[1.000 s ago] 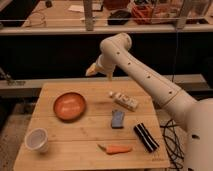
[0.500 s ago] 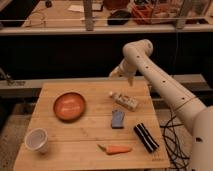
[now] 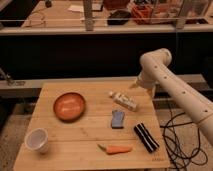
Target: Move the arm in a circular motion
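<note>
The arm [image 3: 175, 87] is a thick cream-white tube with small dark dots. It reaches in from the lower right, rises to a rounded joint [image 3: 156, 61] and bends down near the wooden table's [image 3: 90, 92] back right corner. The gripper [image 3: 141, 85] hangs just below that joint, above the table's right rear edge and to the right of a white packet [image 3: 124, 101]. It touches nothing on the table.
On the table lie an orange bowl [image 3: 69, 106], a white cup [image 3: 37, 140], a carrot [image 3: 116, 149], a blue cloth-like item [image 3: 118, 119] and a black striped bar [image 3: 146, 137]. Black cables [image 3: 181, 142] trail on the floor at right. A shelf rail [image 3: 100, 27] runs behind.
The arm's upper joint and gripper have swung steadily to the right, from above the table's back middle to near its back right corner. The table objects have not moved.
</note>
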Robot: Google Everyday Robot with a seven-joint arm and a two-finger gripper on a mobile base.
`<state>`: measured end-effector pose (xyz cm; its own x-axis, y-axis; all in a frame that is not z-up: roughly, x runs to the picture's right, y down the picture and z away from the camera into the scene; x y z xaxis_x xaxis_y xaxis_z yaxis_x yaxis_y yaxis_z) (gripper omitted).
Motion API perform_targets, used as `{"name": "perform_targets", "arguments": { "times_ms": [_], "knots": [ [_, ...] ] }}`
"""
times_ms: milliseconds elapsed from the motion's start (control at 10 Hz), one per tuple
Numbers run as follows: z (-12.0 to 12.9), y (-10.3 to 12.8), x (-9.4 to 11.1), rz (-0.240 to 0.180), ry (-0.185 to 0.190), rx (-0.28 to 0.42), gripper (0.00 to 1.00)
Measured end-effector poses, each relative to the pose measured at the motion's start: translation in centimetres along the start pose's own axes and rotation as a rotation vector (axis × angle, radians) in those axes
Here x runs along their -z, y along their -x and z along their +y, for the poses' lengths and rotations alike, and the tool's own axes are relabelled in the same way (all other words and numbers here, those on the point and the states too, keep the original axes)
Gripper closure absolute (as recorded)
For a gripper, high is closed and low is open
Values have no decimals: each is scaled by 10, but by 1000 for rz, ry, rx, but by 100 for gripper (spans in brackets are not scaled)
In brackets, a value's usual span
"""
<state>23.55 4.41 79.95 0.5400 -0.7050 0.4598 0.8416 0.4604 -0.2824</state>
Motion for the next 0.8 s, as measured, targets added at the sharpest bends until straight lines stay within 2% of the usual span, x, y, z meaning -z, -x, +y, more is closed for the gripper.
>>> {"name": "perform_targets", "arguments": {
  "times_ms": [200,400,600,800],
  "knots": [
    [36,38,0,-9,34,-49,20],
    [69,80,10,6,38,-87,20],
    [82,114,29,29,29,-94,20],
    [73,148,47,46,9,-66,20]
  ]
}}
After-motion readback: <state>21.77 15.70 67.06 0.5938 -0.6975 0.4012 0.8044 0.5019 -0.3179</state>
